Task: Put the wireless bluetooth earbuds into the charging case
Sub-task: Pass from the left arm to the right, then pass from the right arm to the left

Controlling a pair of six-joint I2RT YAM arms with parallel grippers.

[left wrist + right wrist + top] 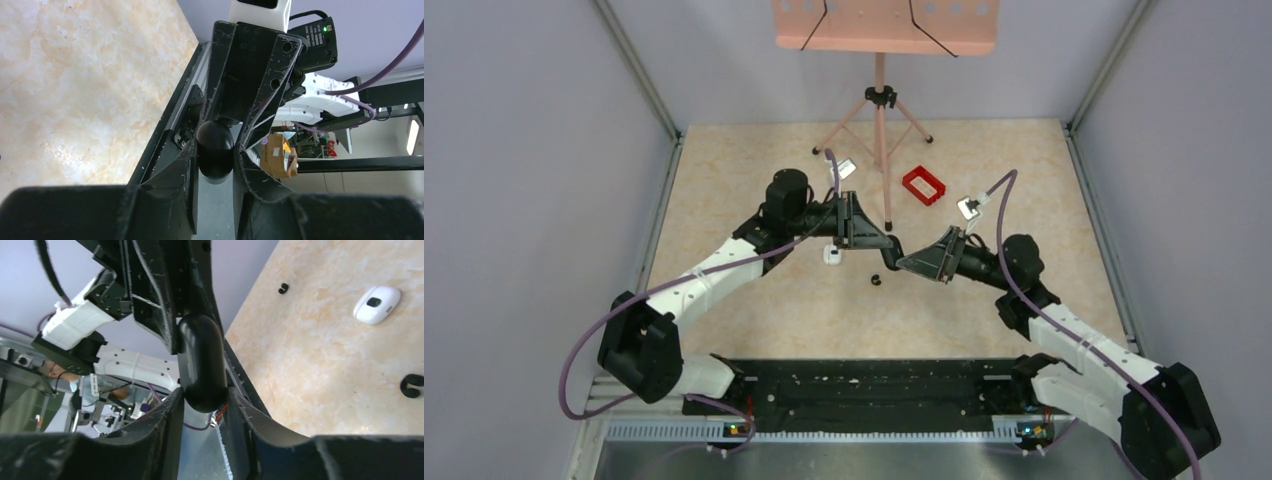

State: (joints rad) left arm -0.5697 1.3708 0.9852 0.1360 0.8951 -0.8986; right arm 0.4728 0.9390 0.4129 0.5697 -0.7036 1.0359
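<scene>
Black and glossy, the charging case (200,360) is held off the beige marbled surface (774,300), near its middle, where the two arms meet tip to tip. The left fingers (172,175) are closed on the case: in the left wrist view its rounded end sits wedged between them, touching both. The right fingers (165,425) come from the opposite side and stand on either side of the case's other end. One seems to lie against it and a thin gap may remain at the other, so I cannot tell whether they grip it.

A tiny black earbud (875,279) lies loose on the surface, just in front of the meeting fingers and apart from the case. The right wrist view shows it as a small curled shape near the edge of the frame, with a second, smaller black speck farther off that is too small to identify. A small white rounded object (832,254) with a dark window rests on the surface beside the left arm's wrist. A red rectangular frame (924,185) lies farther back, near the foot of a tripod (880,100) carrying a pink board (884,25)
</scene>
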